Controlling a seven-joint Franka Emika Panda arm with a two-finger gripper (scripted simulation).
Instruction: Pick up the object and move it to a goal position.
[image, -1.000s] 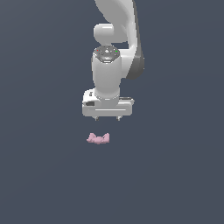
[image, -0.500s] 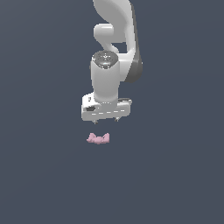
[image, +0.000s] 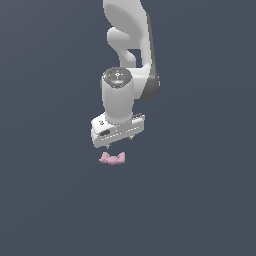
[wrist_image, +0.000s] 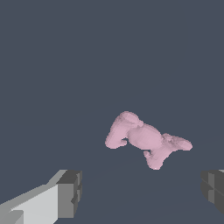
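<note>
The object (image: 112, 159) is a small pale pink lumpy piece lying on the dark grey floor. In the wrist view the object (wrist_image: 145, 139) lies ahead of the gap between my two fingers. My white gripper (image: 119, 141) hangs just above and slightly behind the object, pointing down. Its fingers (wrist_image: 70, 194) are spread wide apart and hold nothing. The object is apart from both fingers.
The flat dark grey floor (image: 200, 200) spreads all around. The white arm (image: 130, 30) rises behind the gripper toward the top of the exterior view.
The gripper has moved down and toward the exterior view's left, closer to the object, and has turned slightly. The object has not moved.
</note>
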